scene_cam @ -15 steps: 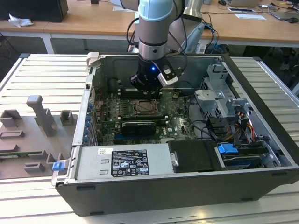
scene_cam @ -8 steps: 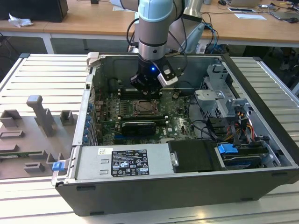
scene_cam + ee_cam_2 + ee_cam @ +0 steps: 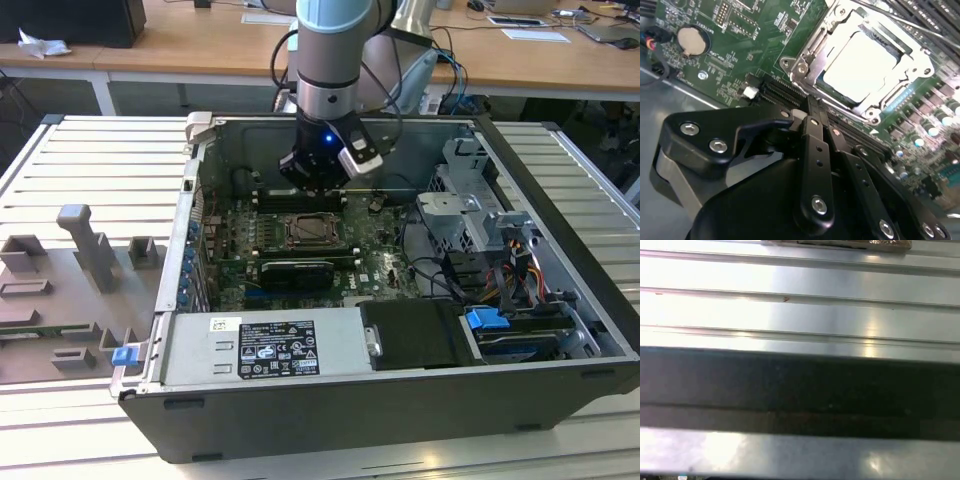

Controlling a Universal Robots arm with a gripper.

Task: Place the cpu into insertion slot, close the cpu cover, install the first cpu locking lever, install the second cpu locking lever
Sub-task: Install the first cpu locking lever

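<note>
Pale silvery-grey square cpu seated in the black-rimmed insertion slot, thin silvery metal cpu cover laid over it, black gripper held just beside the socket, fingers closed together, nothing gripped.

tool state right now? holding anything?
Tool: shut, fingers together, holding nothing. It sits just short of the insertion slot, where the cpu is seated with the cpu cover down around it.
</note>
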